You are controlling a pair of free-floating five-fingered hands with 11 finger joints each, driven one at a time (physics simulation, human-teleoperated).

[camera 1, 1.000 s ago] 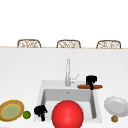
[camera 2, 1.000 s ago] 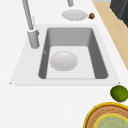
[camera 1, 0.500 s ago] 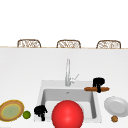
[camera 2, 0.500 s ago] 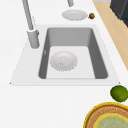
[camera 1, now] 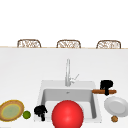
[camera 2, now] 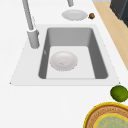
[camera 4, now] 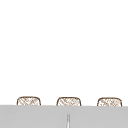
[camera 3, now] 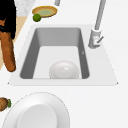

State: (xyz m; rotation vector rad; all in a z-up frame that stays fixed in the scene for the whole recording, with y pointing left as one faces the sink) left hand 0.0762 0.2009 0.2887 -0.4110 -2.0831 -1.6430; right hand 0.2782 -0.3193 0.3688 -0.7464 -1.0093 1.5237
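Fingers of the right hand (camera 1: 106, 85) curl round a long brown stick (camera 1: 104, 91), which it holds level just right of the sink (camera 1: 42, 90); in the right side view the same hand (camera 3: 9, 15) grips the stick (camera 3: 8, 53) near its middle, above the table's (camera 1: 20, 70) front edge. Nearest in the front view sits a red ball. Beside the sink's front left corner hangs the left hand (camera 1: 40, 110), fingers curled on nothing. A lime (camera 1: 26, 114) and a yellow-rimmed plate (camera 1: 11, 110) lie further left. Right of the basin rest a white plate (camera 1: 116, 106) and a small brown nut (camera 1: 114, 118). Behind the basin stands the faucet (camera 1: 68, 72). Farthest back, three wicker chairs (camera 1: 68, 44) line the table's far side.
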